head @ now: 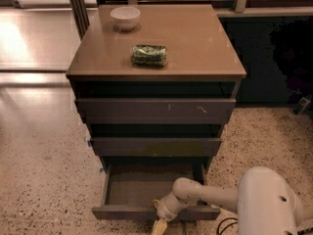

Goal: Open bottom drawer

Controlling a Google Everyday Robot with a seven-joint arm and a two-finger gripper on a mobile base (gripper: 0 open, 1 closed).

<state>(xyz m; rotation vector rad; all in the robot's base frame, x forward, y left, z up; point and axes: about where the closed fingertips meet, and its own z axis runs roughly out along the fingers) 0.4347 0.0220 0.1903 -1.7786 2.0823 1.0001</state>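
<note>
The bottom drawer (122,212) stands pulled out from the brown cabinet, showing its shallow grey-brown tray (142,187) and its dark flat front at the bottom edge of the view. My gripper (160,223) reaches in from the lower right on a white arm (215,196) and sits at the middle of the drawer's front edge, its pale fingers pointing down over the front. The middle drawer front (155,146) and the top drawer front (155,110) with pale scratch marks are both nearly closed above.
A white bowl (125,17) and a green crumpled bag (149,55) lie on the cabinet top (195,43). Speckled floor lies to the left and right of the cabinet. A dark panel stands behind on the right. My white base (266,204) fills the lower right corner.
</note>
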